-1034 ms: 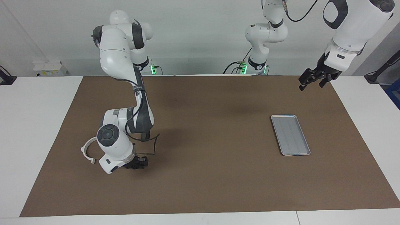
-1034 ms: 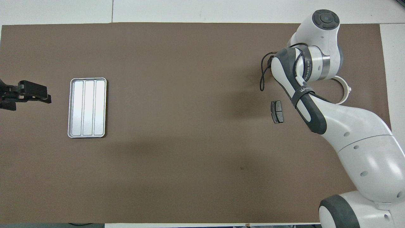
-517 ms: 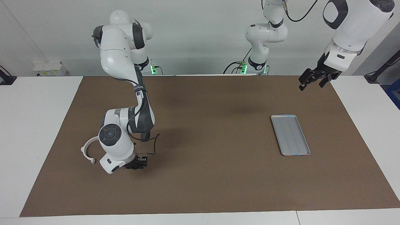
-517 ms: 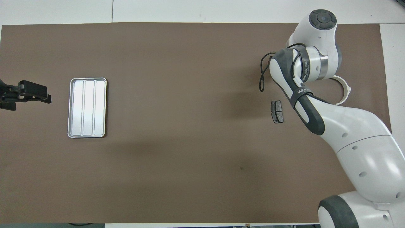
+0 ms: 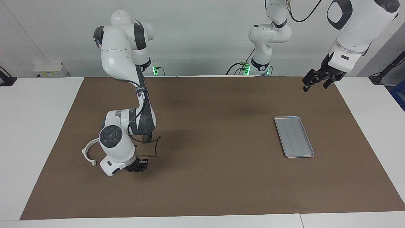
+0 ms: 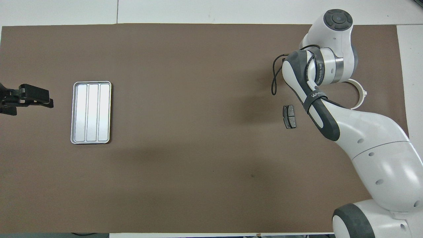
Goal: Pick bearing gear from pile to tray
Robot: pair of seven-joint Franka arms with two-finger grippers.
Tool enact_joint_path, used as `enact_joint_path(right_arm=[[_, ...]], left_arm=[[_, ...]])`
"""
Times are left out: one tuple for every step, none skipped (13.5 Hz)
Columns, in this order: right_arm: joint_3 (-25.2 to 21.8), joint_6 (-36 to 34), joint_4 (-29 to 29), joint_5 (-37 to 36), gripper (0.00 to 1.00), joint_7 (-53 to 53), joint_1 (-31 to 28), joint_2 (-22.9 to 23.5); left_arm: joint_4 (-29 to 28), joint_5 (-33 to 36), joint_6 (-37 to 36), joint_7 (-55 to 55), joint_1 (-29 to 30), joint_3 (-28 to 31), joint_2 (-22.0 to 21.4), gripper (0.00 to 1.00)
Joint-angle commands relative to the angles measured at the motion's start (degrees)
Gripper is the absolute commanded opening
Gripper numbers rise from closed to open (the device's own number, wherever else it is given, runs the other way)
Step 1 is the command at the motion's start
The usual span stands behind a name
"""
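My right arm reaches down to the pile at its own end of the brown mat. Its gripper [image 5: 136, 166] is low on the mat beside the white curved arc [image 5: 88, 152] and is hidden under the wrist in the overhead view. The bearing gear is hidden. A dark grey brake pad [image 6: 289, 116] lies on the mat next to the arm, and part of the white arc [image 6: 359, 96] shows beside the wrist. The silver tray [image 5: 294, 136] [image 6: 91, 112] lies bare toward the left arm's end. My left gripper [image 5: 314, 87] [image 6: 46, 100] waits open in the air over the mat's edge beside the tray.
A black cable [image 6: 274, 77] loops out from the right arm's wrist above the mat. White tabletop [image 5: 38, 133] borders the brown mat [image 5: 215, 177] at both ends.
The right arm's wrist and hand have shifted slightly over the pile while staying low on the mat. The left arm, the tray and the brake pad have not moved.
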Motion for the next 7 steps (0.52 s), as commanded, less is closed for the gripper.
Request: enact_joint_path(right_arm=[[0.35, -1.16, 1.11, -1.13, 0.36, 1.08, -0.25, 0.59], [0.44, -1.16, 1.11, -1.13, 0.33, 1.08, -0.25, 0.5], [0.53, -1.16, 1.11, -1.13, 0.24, 1.08, -0.25, 0.5], [0.53, -1.07, 1.11, -1.13, 0.14, 1.08, -0.25, 0.5], [0.44, -1.07, 1.02, -1.13, 0.07, 1.08, -0.25, 0.5], [0.36, -1.24, 1.02, -1.13, 0.0, 1.08, -0.25, 0.5], [0.27, -1.33, 1.02, -1.13, 0.0, 0.99, -0.25, 0.5]], left_arm=[[-0.38, 0.51, -0.84, 0.1, 0.22, -0.12, -0.96, 1.0], [-0.38, 0.51, -0.84, 0.1, 0.22, -0.12, -0.96, 1.0], [-0.38, 0.51, -0.92, 0.1, 0.22, -0.12, -0.96, 1.0], [-0.38, 0.51, -0.84, 0.1, 0.22, -0.12, -0.96, 1.0], [-0.38, 0.51, -0.92, 0.1, 0.22, -0.12, -0.96, 1.0], [-0.38, 0.51, -0.84, 0.1, 0.22, -0.12, -0.96, 1.0], [-0.38, 0.51, -0.92, 0.1, 0.22, -0.12, -0.96, 1.0]])
